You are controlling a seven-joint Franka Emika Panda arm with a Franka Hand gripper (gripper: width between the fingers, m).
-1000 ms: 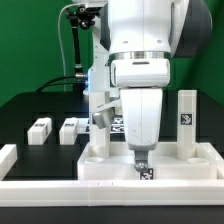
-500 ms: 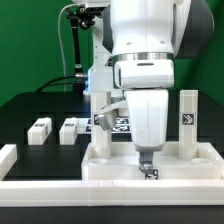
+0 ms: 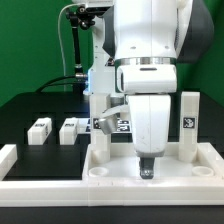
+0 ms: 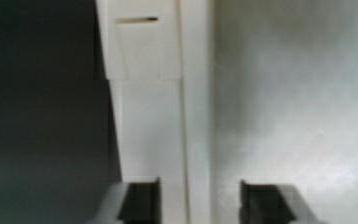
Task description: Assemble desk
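The white desk tabletop (image 3: 108,171) lies at the front of the table with its round corner sockets facing up. One white leg (image 3: 187,124) stands upright at its corner on the exterior view's right. A second leg (image 3: 100,128) stands at its left, partly hidden by the arm. Two more legs (image 3: 40,130) (image 3: 70,129) lie loose on the black table at the exterior view's left. My gripper (image 3: 147,168) points straight down at the tabletop's front rim. In the wrist view my gripper (image 4: 202,202) is open, its jaws astride the raised rim (image 4: 179,110), and a gap shows beside one finger (image 4: 265,203).
A low white border rail (image 3: 110,192) runs along the table's front and another rail (image 3: 8,157) sits at the exterior view's left. The marker board (image 3: 112,124) lies behind the tabletop, mostly hidden by the arm. A black stand with cables (image 3: 78,40) rises at the back.
My gripper has moved a little toward the exterior view's right and lower, down onto the tabletop's front rim. The two standing legs have moved slightly right with the tabletop.
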